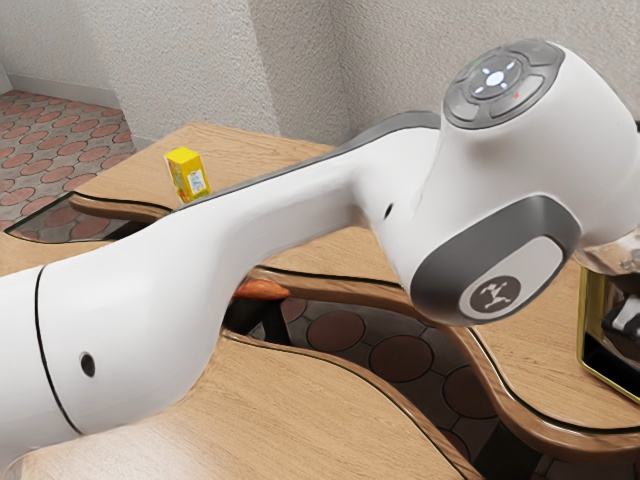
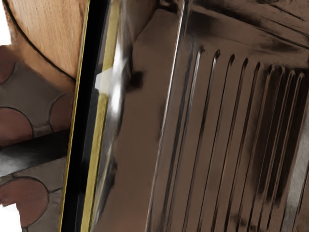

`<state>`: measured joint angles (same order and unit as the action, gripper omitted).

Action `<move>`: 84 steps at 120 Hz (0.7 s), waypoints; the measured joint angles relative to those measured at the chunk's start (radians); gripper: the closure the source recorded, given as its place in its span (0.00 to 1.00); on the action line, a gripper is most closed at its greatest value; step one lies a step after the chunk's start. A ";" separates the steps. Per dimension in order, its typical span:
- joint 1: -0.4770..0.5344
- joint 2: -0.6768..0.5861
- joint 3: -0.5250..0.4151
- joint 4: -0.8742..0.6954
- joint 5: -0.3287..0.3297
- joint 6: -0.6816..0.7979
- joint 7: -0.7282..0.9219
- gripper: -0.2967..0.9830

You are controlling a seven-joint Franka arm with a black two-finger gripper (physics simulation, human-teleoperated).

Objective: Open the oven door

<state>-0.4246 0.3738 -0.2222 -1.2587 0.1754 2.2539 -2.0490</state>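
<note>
Much bent at the wrist point(image 1: 530, 175) beside the oven point(image 1: 600, 365), probably to bring the claw close for opening, but cannot tell whether spread, pressed together or pinching anything.

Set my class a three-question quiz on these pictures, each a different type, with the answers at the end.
1. Multiple choice: the yellow box stands on the (a) tiled floor, (b) wooden tabletop, (c) robot arm.
2. True or false: the robot arm enters from the exterior view's right.
3. Fill in the blank: in the wrist view, the oven's black edge is bordered by ____-coloured trim.

Key: 1. b; 2. false; 3. gold
</note>
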 joint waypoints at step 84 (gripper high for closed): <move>-0.073 -0.498 0.098 -0.646 -0.126 0.059 0.003 0.24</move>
<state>-0.4972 -0.1247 -0.1243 -1.9052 0.0493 2.3128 -2.0458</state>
